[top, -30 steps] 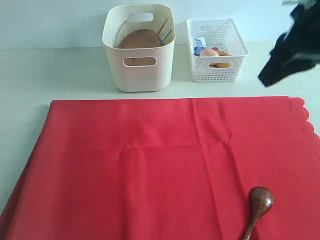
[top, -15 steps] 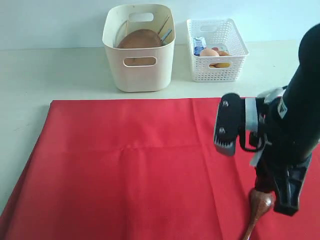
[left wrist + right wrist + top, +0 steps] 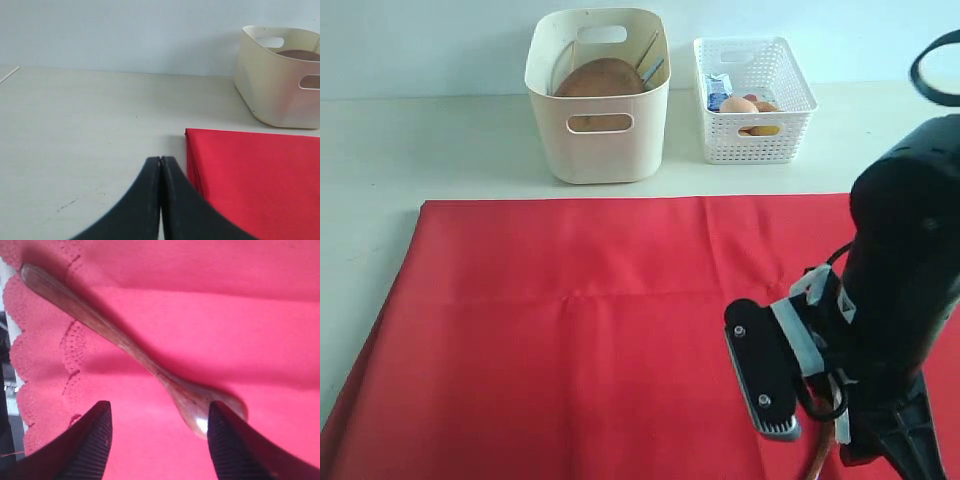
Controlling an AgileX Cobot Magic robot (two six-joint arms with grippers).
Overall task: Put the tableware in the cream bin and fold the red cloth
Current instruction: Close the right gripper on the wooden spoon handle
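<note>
The red cloth (image 3: pixel 580 330) lies spread flat on the table, its scalloped edge (image 3: pixel 30 360) showing in the right wrist view. On its near right part rests the dark wooden spoon (image 3: pixel 125 346); in the exterior view only a bit of its handle (image 3: pixel 817 462) shows under the arm. My right gripper (image 3: pixel 845 445) (image 3: pixel 159 407) hangs open just above the spoon's bowl, which sits close to one finger (image 3: pixel 225 440). The cream bin (image 3: pixel 598 140) holds the brown plate (image 3: pixel 600 78) and chopsticks. My left gripper (image 3: pixel 161 161) is shut and empty beside the cloth's corner (image 3: pixel 250 180).
A white lattice basket (image 3: pixel 753 130) with food items stands right of the cream bin (image 3: pixel 280 85). Pale table (image 3: pixel 420 150) surrounds the cloth on the left and far sides. The right arm's bulk covers the near right corner.
My right arm has swung down from the far right to the spoon at the near right. Its jaws have spread wider. Nothing else moved.
</note>
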